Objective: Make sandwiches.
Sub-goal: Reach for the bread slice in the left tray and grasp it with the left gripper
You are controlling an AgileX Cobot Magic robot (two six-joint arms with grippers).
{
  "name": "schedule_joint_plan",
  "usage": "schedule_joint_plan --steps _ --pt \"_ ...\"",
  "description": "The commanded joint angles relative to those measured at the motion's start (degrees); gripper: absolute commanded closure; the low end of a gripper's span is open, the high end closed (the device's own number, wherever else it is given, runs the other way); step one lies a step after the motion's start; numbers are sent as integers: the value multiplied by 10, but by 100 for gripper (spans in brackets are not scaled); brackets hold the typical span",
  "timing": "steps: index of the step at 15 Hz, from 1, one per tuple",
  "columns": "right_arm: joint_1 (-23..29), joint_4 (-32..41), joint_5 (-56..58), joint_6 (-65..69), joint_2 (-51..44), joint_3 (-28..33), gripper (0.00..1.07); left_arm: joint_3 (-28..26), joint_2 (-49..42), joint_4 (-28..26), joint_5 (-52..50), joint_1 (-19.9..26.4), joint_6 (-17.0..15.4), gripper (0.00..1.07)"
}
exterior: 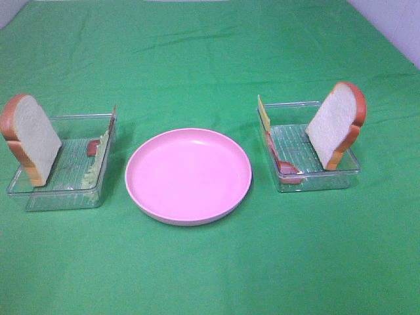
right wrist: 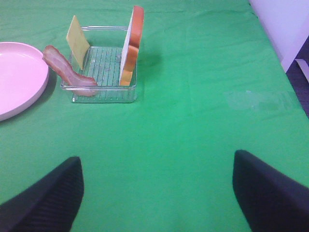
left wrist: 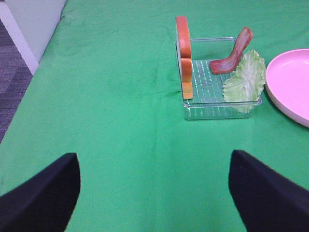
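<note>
You have the tools in view. Left tool: two matt black fingers, smooth-faced, with broad rounded tips. Right tool: fingers of the same black, same rounded form.

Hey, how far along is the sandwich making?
Nothing is built yet: the pink plate is bare. Nothing is held: the left hand and right hand are open and empty. All remains: left bread, lettuce, left bacon in the left tray; right bread, cheese, right bacon in the right tray.
</note>
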Motion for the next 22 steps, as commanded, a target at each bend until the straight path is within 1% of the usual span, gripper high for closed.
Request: schedule_joint_plan --steps 1,22 --pt "-1 -1 -3 -7 -9 3 28 1 -11 -5 -6 0 -2 26" --pt "-1 -1 -3 -7 -9 3 28 1 -11 -5 -6 0 -2 26"
